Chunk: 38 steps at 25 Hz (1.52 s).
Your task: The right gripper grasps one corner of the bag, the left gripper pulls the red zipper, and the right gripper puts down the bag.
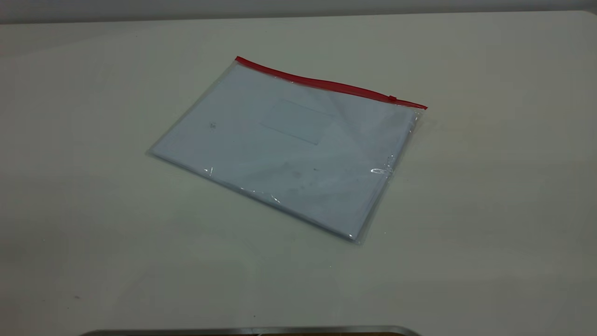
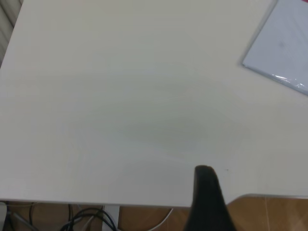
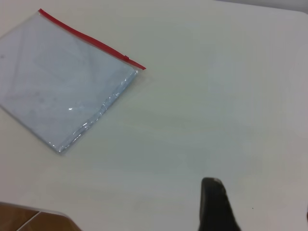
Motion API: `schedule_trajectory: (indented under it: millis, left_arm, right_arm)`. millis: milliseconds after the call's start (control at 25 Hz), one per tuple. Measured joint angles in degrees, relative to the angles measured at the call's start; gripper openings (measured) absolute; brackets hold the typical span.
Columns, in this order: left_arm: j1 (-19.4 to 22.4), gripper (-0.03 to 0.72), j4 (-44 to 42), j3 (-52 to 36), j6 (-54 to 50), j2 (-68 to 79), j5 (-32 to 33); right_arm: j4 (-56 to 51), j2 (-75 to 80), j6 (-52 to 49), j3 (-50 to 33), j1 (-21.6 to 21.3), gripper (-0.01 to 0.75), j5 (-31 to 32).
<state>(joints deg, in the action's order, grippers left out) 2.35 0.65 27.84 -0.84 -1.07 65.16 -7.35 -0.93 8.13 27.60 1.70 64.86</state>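
The bag (image 1: 289, 149) lies flat on the pale table, a clear pouch with white sheets showing through. The red zipper (image 1: 326, 84) runs along its far long edge, with the small slider tab (image 1: 392, 98) near the right end. Neither gripper shows in the exterior view. In the left wrist view my left gripper (image 2: 257, 192) hangs over the table's near edge, far from the bag (image 2: 284, 43); only one black finger (image 2: 207, 197) shows. My right gripper (image 3: 260, 202) is open above bare table, well away from the bag (image 3: 62, 82) and the zipper (image 3: 91, 39).
A metal-rimmed edge (image 1: 252, 331) shows at the bottom of the exterior view. Beyond the table's edge (image 2: 96, 204) lie brown floor and cables (image 2: 91, 216). Bare tabletop surrounds the bag on all sides.
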Motion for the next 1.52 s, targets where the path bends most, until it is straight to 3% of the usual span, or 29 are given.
schedule_trajectory:
  millis: [640,880,1200,1520]
  left_arm:
    - [0.0,0.577,0.6,0.5,0.0,0.3,-0.5]
    - [0.0,0.577,1.2,6.2,3.1,14.6,-8.3]
    - [0.0,0.577,6.5,12.9,9.4,44.1,-25.4]
    - [0.0,0.577,16.3,19.2,20.3,62.8,-32.4]
  right_arm:
    - [-4.2,1.0,0.1,0.0,0.0,0.485,-1.0]
    - [-14.2,16.4,4.3,0.1,0.0,0.502,-10.9]
    - [-34.9,45.5,30.5,0.1,0.0,0.581,-32.0]
    - [-73.4,81.3,69.5,3.2,0.0,0.580,-39.7]
